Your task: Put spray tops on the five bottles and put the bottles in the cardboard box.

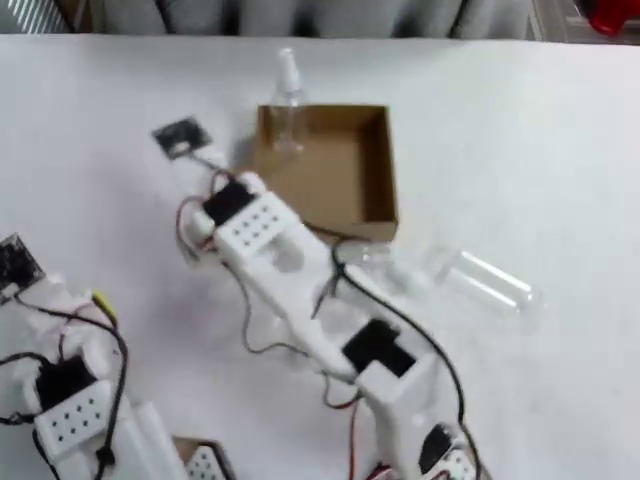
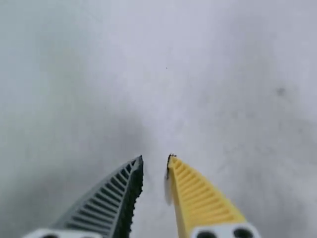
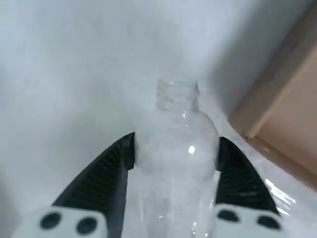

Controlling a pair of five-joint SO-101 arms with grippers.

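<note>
Though capless, bottle [image 3: 176, 126] in right hand [image 3: 176, 145].

A white table [image 1: 560, 150] takes up nearly the whole frame, evenly lit, with only soft shadows. Along the top edge runs a strip of grey vertical folds [image 1: 330, 15] (maybe a curtain), and a red thing [image 1: 612, 14] sits in the upper right corner.

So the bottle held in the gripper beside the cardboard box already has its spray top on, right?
No. The bottle in the right gripper beside the cardboard box has a bare, open threaded neck with nothing screwed on, as the right wrist view shows.
</note>
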